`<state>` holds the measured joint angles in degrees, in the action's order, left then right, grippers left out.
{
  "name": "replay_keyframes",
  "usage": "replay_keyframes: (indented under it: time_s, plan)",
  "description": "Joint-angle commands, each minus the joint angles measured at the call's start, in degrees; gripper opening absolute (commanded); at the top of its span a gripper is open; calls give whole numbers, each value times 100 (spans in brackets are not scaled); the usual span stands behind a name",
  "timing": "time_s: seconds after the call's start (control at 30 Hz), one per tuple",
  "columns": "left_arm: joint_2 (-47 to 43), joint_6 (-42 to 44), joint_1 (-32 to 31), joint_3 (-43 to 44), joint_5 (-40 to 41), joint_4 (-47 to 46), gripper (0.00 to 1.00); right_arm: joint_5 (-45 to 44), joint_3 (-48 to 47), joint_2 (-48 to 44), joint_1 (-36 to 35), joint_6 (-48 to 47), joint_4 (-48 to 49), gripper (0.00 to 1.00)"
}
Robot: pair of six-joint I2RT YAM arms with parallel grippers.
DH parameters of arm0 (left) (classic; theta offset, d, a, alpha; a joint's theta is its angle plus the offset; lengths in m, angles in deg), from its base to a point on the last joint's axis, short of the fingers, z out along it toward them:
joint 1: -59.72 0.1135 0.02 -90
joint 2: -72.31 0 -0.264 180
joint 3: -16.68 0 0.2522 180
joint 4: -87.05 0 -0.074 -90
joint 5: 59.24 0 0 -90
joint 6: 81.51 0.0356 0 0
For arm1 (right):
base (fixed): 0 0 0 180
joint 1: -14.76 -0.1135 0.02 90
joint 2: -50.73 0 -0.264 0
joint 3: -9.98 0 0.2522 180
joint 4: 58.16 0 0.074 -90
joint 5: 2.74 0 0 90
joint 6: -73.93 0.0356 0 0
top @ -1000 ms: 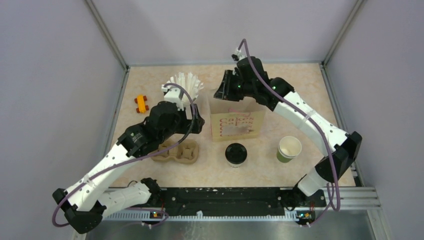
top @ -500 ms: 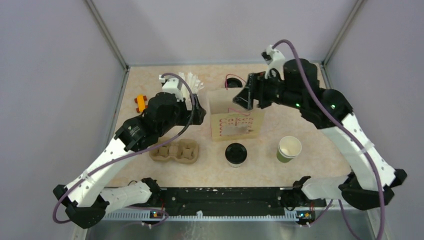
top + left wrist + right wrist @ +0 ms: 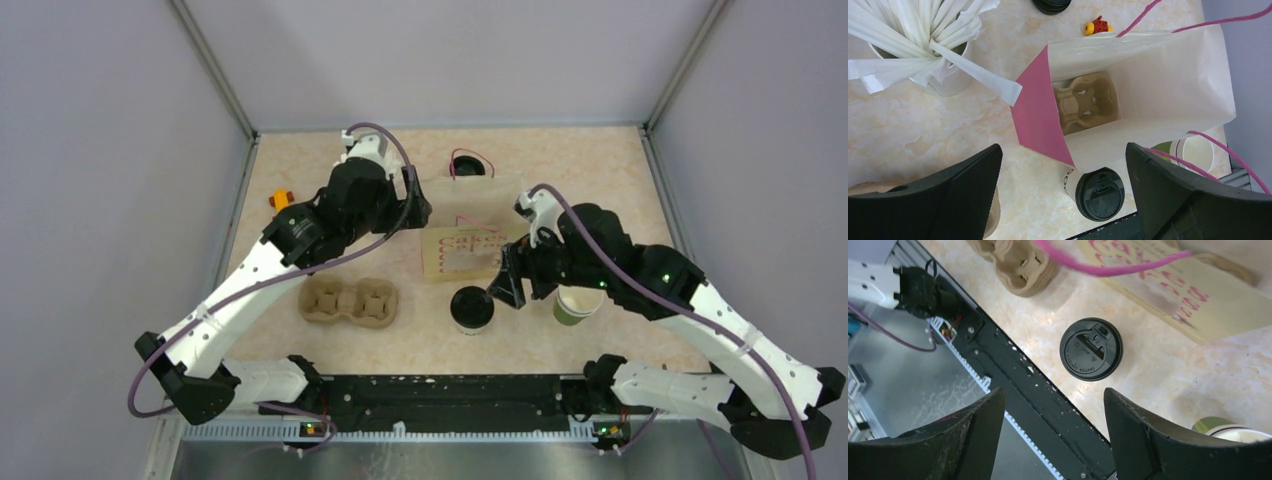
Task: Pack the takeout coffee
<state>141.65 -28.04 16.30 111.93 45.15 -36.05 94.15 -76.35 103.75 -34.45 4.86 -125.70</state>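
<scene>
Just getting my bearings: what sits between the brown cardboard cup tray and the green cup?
The takeout coffee, black lid on, stands between the cup tray and the green cup, clearest in the top view.

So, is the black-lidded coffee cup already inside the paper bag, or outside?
Outside: the takeout coffee stands upright on the table next to the open paper bag, which holds only a cardboard cup carrier.

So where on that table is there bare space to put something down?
Bare tabletop lies right of the paper bag, toward the back corner. In front of the bag it is crowded: cardboard carrier, lidded coffee, green cup.
</scene>
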Motion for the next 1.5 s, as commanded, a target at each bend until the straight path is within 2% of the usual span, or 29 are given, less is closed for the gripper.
replay_keyframes:
  time_s: [0.0,0.3,0.5,0.77,1.13,1.47]
  plan:
    - [215,-97,72,437,125,116,98,-492,169,-85,-612,-276,433,71]
    - [275,-133,328,314,-106,157,97,-1820,599,538,-1790,-513,928,70]
    - [188,-50,591,165,-463,61,96,-2137,663,1114,-1803,-745,1086,73]
    - [110,40,822,70,-766,0,96,-1812,603,2061,-1600,-635,1012,79]
    - [-4,188,846,-82,-1013,-117,97,-1761,852,2241,-1349,-539,1002,84]
    - [13,183,850,-98,-1022,-180,97,-1572,1004,2270,-1205,-520,1084,81]
